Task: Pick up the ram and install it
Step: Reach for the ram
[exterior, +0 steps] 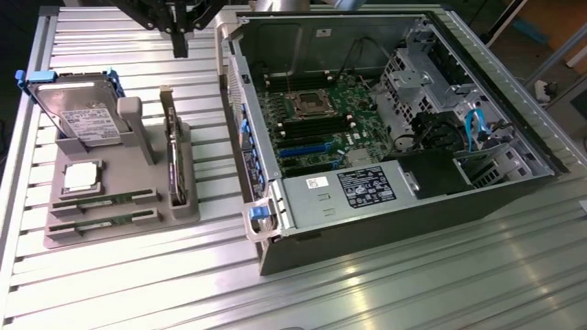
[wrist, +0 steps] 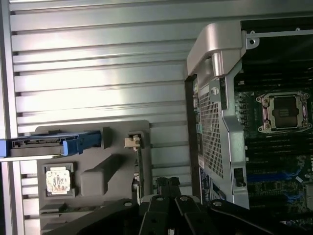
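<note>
Labels give you little to read. In the exterior view, the hard drive wears a white label and the power supply inside the open computer case wears a black one, but you cannot make out the print on either. Your gripper hangs over the tabletop, pointing straight down, clenched on nothing. It sits between the case and the grey tray. The tray lies toward the tabletop's edge at the exterior view's left. The ram lies flat in a slot along the tray's near edge, with a second ram stick just beside it, both well apart from the gripper. A dark expansion card stands on edge along the tray's side nearest the case.

In the wrist view, you look down past the closed fingers onto the tray. The markings on the processor chip are too small to read. The fingertips line up near the end of the standing card, beside the case wall.
</note>
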Controlling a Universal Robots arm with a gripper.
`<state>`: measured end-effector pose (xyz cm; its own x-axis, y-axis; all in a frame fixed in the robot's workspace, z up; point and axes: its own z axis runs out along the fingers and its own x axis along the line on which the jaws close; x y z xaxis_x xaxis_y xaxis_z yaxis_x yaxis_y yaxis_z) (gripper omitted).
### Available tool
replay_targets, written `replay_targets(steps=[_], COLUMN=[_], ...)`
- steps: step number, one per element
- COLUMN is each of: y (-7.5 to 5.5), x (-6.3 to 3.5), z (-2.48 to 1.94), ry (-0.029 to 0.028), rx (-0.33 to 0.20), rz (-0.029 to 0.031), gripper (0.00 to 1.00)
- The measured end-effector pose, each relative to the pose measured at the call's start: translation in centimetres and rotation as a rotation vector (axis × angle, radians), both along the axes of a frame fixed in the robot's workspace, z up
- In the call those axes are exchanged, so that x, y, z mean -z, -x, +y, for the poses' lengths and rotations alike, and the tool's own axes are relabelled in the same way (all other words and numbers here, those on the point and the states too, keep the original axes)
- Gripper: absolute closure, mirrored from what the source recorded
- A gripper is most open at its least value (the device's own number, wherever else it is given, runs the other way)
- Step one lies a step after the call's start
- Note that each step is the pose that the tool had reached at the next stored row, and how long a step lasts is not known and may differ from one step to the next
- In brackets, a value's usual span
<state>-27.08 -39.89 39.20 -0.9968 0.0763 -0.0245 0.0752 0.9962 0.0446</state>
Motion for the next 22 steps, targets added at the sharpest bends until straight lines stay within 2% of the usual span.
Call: replay_targets(steps=[22], y=[7.2], x=[0.05], z=[0.0], ry=[0.0], rx=[0.001], rz=[0.0], gripper=[0.89])
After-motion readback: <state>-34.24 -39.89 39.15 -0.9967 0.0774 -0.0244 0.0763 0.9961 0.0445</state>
